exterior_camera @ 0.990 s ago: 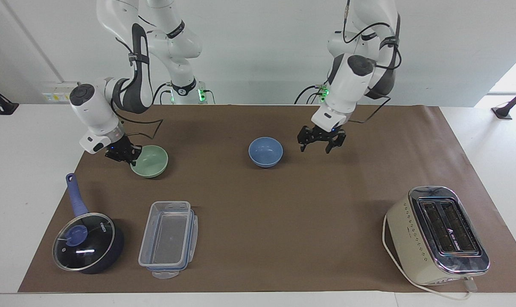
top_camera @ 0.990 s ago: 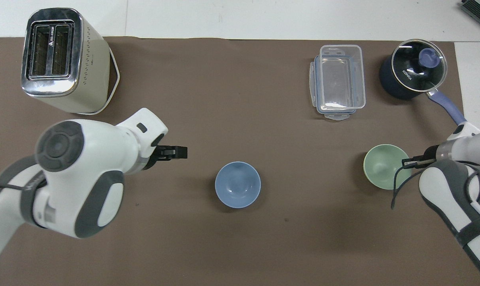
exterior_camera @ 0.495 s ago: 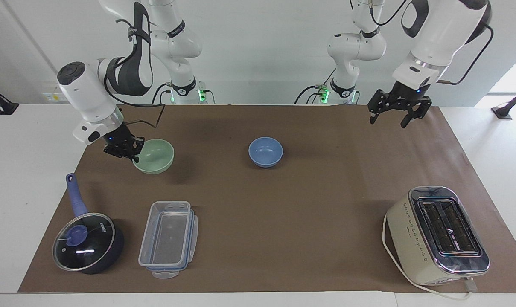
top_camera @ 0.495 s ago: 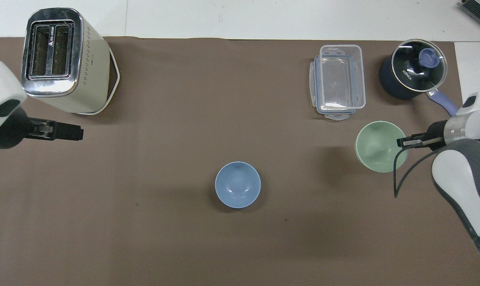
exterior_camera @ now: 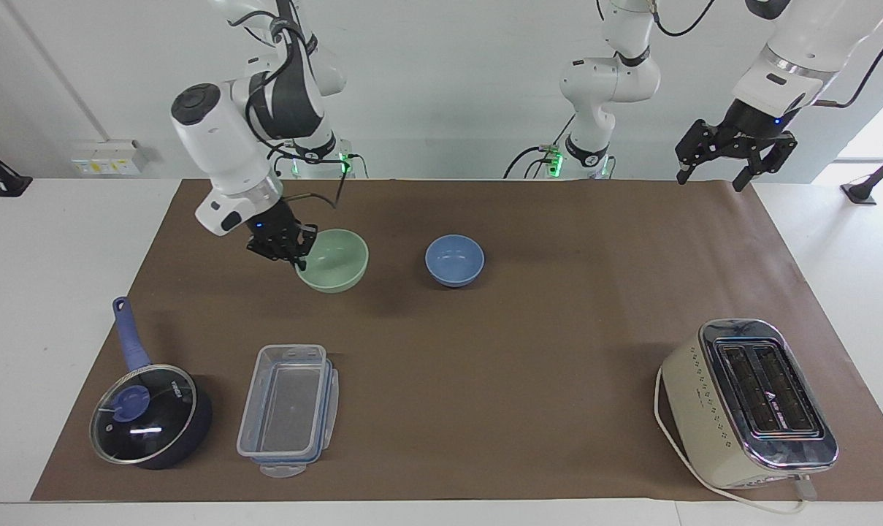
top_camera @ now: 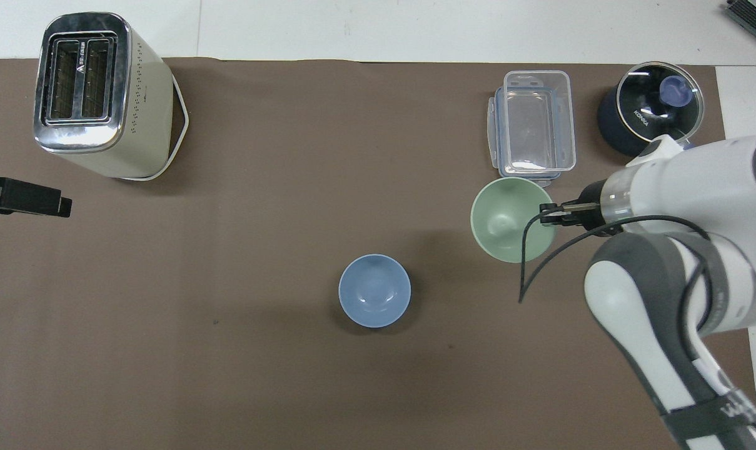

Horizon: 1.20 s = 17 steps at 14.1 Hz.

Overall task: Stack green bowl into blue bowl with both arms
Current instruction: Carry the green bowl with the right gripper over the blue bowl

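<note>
My right gripper (exterior_camera: pixel 297 257) is shut on the rim of the pale green bowl (exterior_camera: pixel 335 261) and holds it in the air, over the mat between the clear container and the blue bowl. It also shows in the overhead view (top_camera: pixel 548 212), with the green bowl (top_camera: pixel 509 219) tilted a little. The blue bowl (exterior_camera: pixel 454 260) stands upright and empty on the mat's middle (top_camera: pixel 374 290). My left gripper (exterior_camera: pixel 710 183) is open and empty, raised high over the left arm's end of the mat (top_camera: pixel 55 205).
A cream toaster (exterior_camera: pixel 751 402) (top_camera: pixel 96 94) stands at the left arm's end, farthest from the robots. A clear plastic container (exterior_camera: pixel 288 409) (top_camera: pixel 534 128) and a dark blue lidded saucepan (exterior_camera: pixel 149 416) (top_camera: pixel 650 115) stand at the right arm's end. A brown mat (exterior_camera: pixel 499 365) covers the table.
My right gripper has lifted the green bowl off the mat and carried it toward the blue bowl. My left gripper has drawn away from the blue bowl and risen toward its own end.
</note>
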Motion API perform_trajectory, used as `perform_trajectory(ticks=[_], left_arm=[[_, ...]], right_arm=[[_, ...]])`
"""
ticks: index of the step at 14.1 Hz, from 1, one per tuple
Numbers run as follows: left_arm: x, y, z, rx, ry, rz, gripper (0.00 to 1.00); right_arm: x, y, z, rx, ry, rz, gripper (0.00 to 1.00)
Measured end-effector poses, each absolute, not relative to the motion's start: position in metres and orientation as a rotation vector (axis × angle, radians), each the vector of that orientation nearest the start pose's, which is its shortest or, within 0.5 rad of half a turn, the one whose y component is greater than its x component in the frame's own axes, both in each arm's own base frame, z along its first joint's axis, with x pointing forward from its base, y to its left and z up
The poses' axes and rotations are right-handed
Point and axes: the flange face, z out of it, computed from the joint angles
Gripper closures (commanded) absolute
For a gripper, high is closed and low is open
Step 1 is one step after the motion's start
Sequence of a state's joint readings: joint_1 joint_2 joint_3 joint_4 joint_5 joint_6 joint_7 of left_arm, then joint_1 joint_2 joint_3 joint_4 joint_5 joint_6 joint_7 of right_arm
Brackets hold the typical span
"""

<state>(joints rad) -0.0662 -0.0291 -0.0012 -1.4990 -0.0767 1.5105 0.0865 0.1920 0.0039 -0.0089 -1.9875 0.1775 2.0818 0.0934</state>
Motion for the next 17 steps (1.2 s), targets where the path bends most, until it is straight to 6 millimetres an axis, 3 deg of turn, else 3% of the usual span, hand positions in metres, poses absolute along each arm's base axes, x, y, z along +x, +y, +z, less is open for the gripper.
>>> perform_trajectory(ticks=[3, 5, 9, 12, 17], left_arm=[[0.539, -0.045, 0.669, -3.187, 0.261, -0.04, 0.0], [0.538, -0.046, 0.669, -3.186, 0.264, -0.024, 0.0], [0.537, -0.045, 0.669, -3.184, 0.263, -0.017, 0.0], [0.536, -0.044, 0.668, -3.183, 0.26, 0.006, 0.0], [0.534, -0.043, 0.667, -3.183, 0.259, 0.022, 0.0]], right_arm=[[0.537, 0.195, 0.465, -2.958, 0.044, -0.089, 1.0], [0.526, 0.233, 0.456, -2.953, 0.089, -0.074, 1.0], [0.508, 0.274, 0.45, -2.944, 0.155, -0.057, 1.0], [0.493, 0.301, 0.417, -2.931, 0.152, -0.1, 1.0], [0.483, 0.298, 0.389, -2.95, 0.158, -0.071, 1.0]])
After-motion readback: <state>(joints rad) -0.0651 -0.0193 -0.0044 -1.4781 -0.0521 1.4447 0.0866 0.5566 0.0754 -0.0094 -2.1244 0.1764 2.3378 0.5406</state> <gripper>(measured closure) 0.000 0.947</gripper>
